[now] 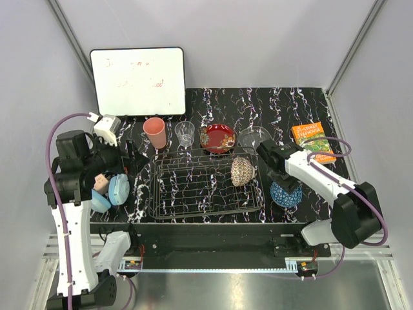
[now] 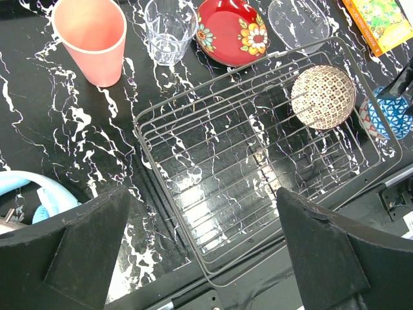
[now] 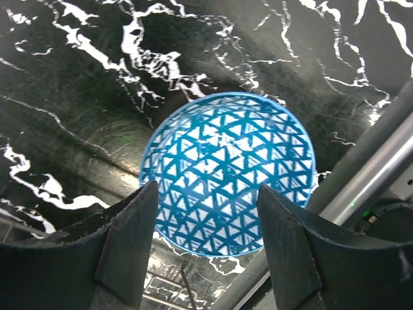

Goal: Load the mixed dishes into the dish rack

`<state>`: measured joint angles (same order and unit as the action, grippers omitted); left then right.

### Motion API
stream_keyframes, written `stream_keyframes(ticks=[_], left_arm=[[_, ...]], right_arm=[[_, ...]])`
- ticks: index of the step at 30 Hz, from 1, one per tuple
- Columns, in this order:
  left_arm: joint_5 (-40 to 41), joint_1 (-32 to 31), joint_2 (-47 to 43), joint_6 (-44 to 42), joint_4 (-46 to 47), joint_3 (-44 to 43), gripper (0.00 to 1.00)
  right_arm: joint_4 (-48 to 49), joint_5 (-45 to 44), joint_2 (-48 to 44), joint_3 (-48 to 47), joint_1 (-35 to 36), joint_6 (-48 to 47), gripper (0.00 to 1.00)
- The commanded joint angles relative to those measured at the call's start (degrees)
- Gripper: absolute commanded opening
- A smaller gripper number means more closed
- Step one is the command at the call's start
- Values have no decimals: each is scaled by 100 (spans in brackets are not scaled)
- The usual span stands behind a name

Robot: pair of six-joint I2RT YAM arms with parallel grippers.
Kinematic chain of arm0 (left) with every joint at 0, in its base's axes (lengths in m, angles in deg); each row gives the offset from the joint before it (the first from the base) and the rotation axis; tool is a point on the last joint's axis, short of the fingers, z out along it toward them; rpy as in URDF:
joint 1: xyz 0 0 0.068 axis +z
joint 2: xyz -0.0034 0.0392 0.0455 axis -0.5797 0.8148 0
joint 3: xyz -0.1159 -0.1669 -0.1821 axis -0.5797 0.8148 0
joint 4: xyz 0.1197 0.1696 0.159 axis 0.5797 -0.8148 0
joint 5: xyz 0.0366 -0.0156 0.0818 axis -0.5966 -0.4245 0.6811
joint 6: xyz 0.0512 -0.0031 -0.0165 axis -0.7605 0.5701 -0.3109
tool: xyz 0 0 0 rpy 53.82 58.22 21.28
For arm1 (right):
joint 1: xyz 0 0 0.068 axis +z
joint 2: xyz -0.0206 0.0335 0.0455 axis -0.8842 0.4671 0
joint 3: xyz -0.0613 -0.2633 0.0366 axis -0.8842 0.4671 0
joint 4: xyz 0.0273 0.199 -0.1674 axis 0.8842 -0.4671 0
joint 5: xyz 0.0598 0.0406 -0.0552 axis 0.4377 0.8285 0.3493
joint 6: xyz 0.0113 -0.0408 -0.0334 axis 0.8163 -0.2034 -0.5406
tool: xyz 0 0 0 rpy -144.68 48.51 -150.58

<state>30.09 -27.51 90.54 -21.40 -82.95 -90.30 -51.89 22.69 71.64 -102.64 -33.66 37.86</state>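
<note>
The dish rack (image 1: 193,188) stands at the table's middle front, with the beige speckled bowl (image 1: 241,171) on its side at its right end. The bowl (image 2: 322,97) and the rack (image 2: 168,194) also show in the left wrist view. Behind the rack stand the salmon-pink cup (image 1: 155,132), the glass tumbler (image 1: 184,134), the red plate (image 1: 217,138) and the clear glass bowl (image 1: 253,137). The blue patterned bowl (image 3: 226,171) sits on the table right of the rack. My right gripper (image 3: 206,194) is open just above it, fingers either side. My left gripper (image 2: 203,200) is open and empty high up to the left of the rack.
A white board (image 1: 137,81) leans at the back left. An orange book (image 1: 313,142) lies at the right. Light-blue headphones (image 1: 110,190) lie left of the rack under my left arm. The table's front edge and a metal rail run just beyond the blue bowl.
</note>
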Motion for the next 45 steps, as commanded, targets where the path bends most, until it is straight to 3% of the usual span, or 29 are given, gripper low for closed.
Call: stream_keyframes(ticks=[1,26,41,45], left_arm=[[-90,16,-18,-108,90,-103,99],[-231,-1,-62,-109,72,249,99],[16,7,-132,-223,54,231,99],[33,7,-150,-258,54,275,99]], right_arm=[[177,70,-42,103,-37,-93,68],[1284,246,-166,156,-37,-655,72],[1715,123,1090,-545,-317,-1278,72],[1715,131,1013,-722,-406,-1481,72]])
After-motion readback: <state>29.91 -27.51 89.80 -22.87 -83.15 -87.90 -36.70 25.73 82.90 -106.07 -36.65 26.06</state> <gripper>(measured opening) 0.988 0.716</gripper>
